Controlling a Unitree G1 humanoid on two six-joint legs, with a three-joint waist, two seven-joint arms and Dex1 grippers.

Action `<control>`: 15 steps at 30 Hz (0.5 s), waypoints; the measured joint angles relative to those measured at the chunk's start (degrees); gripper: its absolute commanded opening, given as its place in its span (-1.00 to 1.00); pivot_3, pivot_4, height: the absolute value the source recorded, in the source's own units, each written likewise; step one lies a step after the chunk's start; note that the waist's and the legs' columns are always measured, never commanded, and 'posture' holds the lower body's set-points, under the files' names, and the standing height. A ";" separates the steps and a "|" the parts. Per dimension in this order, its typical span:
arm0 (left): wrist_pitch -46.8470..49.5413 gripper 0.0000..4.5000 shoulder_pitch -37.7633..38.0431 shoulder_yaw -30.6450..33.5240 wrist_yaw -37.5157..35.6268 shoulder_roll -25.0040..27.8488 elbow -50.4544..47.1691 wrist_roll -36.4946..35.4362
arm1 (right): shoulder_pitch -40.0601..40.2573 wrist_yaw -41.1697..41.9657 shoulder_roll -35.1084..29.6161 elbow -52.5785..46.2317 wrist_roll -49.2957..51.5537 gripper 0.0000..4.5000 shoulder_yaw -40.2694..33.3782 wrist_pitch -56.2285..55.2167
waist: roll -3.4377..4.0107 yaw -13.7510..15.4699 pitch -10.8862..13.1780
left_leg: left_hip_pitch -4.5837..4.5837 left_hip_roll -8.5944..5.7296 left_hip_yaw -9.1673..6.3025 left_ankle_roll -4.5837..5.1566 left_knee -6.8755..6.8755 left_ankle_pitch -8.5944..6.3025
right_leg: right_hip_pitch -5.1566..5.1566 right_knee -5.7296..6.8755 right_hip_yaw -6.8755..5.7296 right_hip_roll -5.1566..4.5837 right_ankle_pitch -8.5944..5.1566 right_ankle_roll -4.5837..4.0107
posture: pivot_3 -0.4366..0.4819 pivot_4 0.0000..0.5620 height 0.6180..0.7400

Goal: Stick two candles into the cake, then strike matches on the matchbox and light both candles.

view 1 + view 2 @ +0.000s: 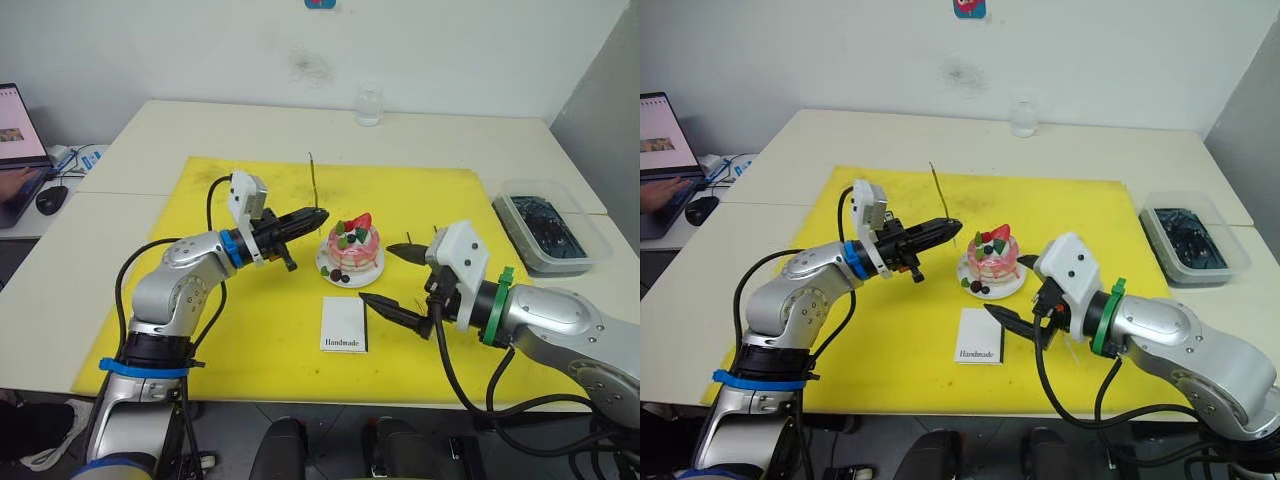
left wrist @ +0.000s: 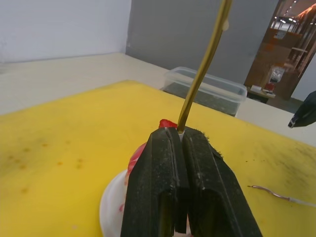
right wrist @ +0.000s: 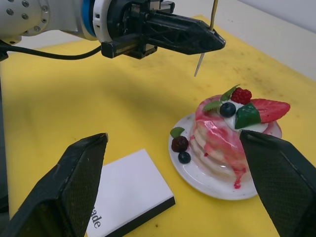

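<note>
One candle is pinched upright in the left gripper, just beside the cake, ready for insertion; the right gripper waits spread near the matchbox

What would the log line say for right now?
left gripper: shut on candle, beside cake | right gripper: open, empty | matchbox: untouched

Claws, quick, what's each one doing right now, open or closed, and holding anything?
Left claw: closed on a candle, held upright beside the cake.
Right claw: open, holding nothing.
</note>
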 measured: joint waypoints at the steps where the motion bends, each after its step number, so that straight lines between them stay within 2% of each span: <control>1: -0.18 -1.00 -0.30 -0.02 0.03 -0.47 0.07 0.32 | 0.00 -0.25 0.05 0.00 -0.38 0.97 0.10 0.32 | 0.00 0.01 0.00 | 0.00 0.00 0.00 0.00 0.01 0.00 | 0.00 0.01 0.00 0.00 0.00 0.00 | -0.05 -0.47 1.00; 7: -3.16 -1.00 -1.22 -0.16 0.46 -3.37 3.20 3.36 | 0.00 -0.99 1.17 -0.01 -2.66 0.97 0.37 2.29 | 0.00 0.01 0.00 | 0.02 -0.02 0.00 0.00 0.01 0.00 | 0.00 0.03 0.03 0.04 0.00 0.00 | -0.05 -0.47 1.00; 15: -4.68 -1.00 -1.18 -0.15 -0.12 -4.44 5.10 5.17 | 0.00 -0.96 2.05 -0.35 -3.28 0.97 0.22 3.89 | 0.00 -0.03 0.00 | 0.02 -0.01 0.00 0.00 0.01 0.00 | 0.00 0.04 0.02 0.09 0.00 0.00 | -0.05 -0.47 1.00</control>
